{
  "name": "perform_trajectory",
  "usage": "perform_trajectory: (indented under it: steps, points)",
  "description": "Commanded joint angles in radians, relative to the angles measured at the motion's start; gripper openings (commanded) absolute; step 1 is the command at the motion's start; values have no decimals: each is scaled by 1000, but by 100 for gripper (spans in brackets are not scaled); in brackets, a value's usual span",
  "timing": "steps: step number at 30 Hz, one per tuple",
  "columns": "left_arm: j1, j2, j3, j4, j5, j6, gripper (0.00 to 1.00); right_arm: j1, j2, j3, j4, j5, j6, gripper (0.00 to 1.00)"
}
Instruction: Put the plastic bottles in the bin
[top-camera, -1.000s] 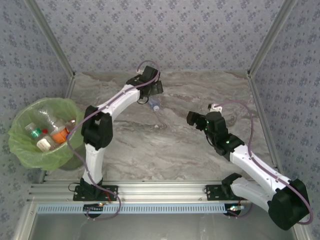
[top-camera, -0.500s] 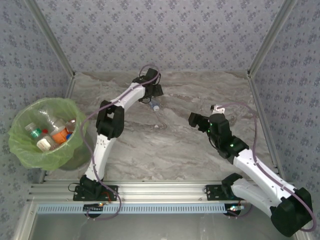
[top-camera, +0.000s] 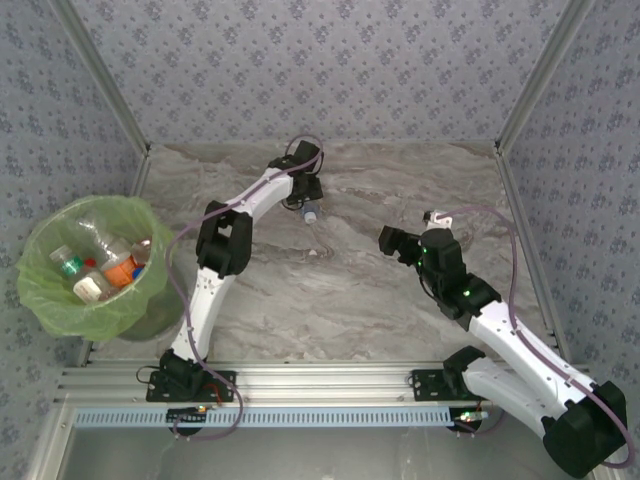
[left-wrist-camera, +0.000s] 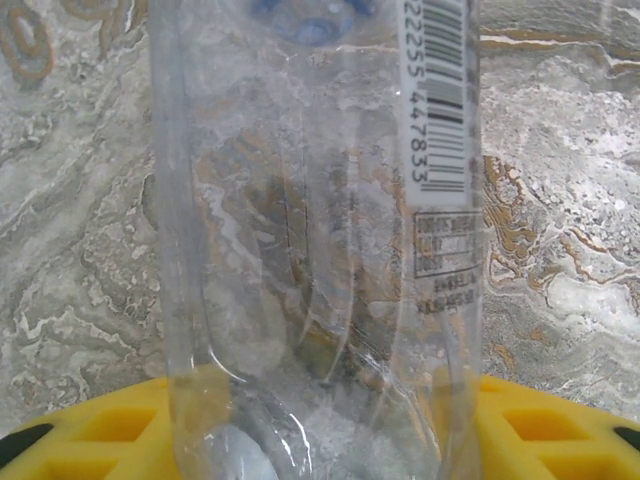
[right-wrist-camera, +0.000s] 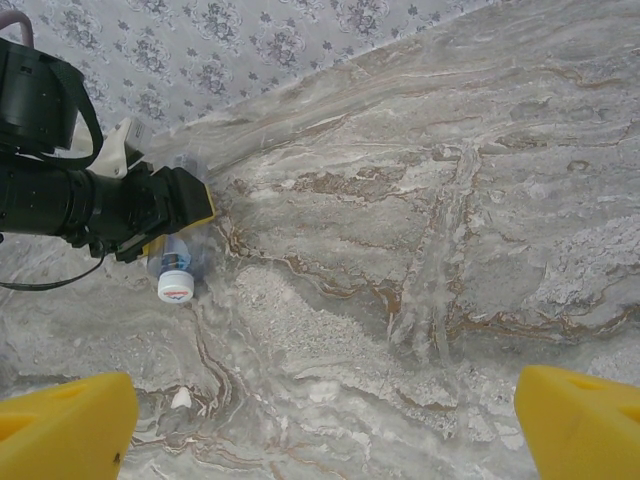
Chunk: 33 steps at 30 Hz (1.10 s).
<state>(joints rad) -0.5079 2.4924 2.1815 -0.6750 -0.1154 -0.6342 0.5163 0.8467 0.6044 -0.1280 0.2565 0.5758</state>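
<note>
One clear plastic bottle (top-camera: 309, 212) with a white cap lies on the marble table near the back. My left gripper (top-camera: 303, 194) is over it, closing on its body. In the left wrist view the bottle (left-wrist-camera: 310, 250), with its barcode label, fills the gap between the yellow fingers (left-wrist-camera: 110, 430). The right wrist view shows the same bottle (right-wrist-camera: 176, 272) poking out from under the left gripper (right-wrist-camera: 150, 215). My right gripper (top-camera: 390, 240) hovers open to the right of it, with bare table between its fingertips (right-wrist-camera: 325, 420). The bin (top-camera: 35, 270) at the left holds several bottles (top-camera: 118, 268).
A small white scrap (top-camera: 316, 252) lies on the table between the two grippers. Patterned walls with metal posts close in the table at the back and sides. An aluminium rail (top-camera: 320, 382) runs along the near edge.
My left arm has come down over the bottle, and its fingers are closing in on it. The right arm has shifted only slightly.
</note>
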Motion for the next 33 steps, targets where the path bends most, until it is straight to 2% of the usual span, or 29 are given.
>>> perform_trajectory:
  steps: [1, 7, 18, 26, 33]
  points:
    - [-14, -96, -36, 27, 42, 60, 52, 1, -7, 8, -1, 8, -17, 99]
    - [-25, -235, -150, 82, 74, 102, 46, 2, 1, 2, 29, -15, -26, 99]
    - [-54, -730, -615, 361, 116, 186, 46, 5, 24, -1, 92, -7, -22, 99]
    - [-55, -1006, -795, 405, 128, 245, 44, 13, 47, -11, 197, -63, -40, 99]
    - [-54, -1191, -844, 341, 99, 292, 43, 40, 82, 8, 239, -111, -92, 99]
